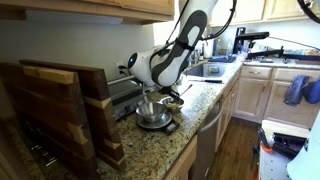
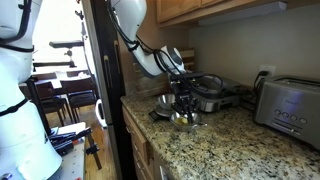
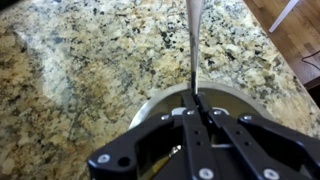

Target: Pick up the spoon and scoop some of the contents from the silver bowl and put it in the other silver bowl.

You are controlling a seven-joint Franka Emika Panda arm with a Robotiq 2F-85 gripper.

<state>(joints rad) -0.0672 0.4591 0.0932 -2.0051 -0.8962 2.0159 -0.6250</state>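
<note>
Wrist view: tool (image 3: 197,108) jaws pinched fully together on the spoon (image 3: 192,50). The thin handle runs straight out from between the fingers (image 3: 212,125), over the granite surface (image 3: 80,60). The rim of a silver bowl (image 3: 150,105) sits right under the tool. The tool body covers most of the bowl, so its contents are unreadable. The gripped end of the spoon is hidden under the fingers, so I can't tell what that end looks like.

Exterior views: the spoon's thin handle shows beside the bowl in the first. They add context the wrist view lacks.
- In an exterior view the tool (image 1: 152,98) hangs directly over the silver bowl (image 1: 153,116), near the surface's front edge. Wooden cutting boards (image 1: 60,110) stand off to the side.
- In an exterior view the tool (image 2: 183,98) is above the same bowl (image 2: 185,120), with a second silver bowl (image 2: 165,103) just beside it.
- A silver and black appliance (image 2: 210,92) sits behind them. A toaster (image 2: 290,105) stands well apart, cut off at the frame edge.

Something yellowish can be made out from outside in the bowl under the tool.
</note>
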